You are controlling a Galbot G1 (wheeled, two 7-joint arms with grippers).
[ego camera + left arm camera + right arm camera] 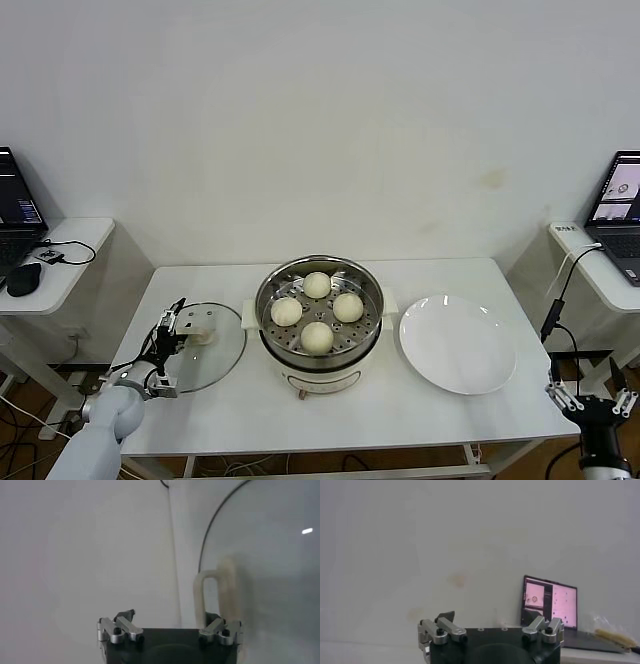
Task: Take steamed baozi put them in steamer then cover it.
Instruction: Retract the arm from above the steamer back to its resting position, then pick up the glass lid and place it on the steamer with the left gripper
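Head view: four steamed baozi (pixel 317 311) are loaded — left gripper (pixel 176 333), jaws spread, is seemingly poised around the cover (pixel 200 347) handle; closing comes next.

Even, bright, diffuse indoor light w/ only soft faint shadows under the steamer (pixel 318 312) and plate (pixel 458 343) on the bench (pixel 230 400); head view sharp throughout, mild glare on the steel rim. Left wrist view: cover (pixel 265 555) close-up, handle (pixel 216 592) soft and out of focus, small bright highlight on the glass, left pincer (pixel 169 630) sharper. Right wrist view flat-lit, wall hazy, laptop screen (pixel 550 601) glowing pink-white, bkgd slightly soft.
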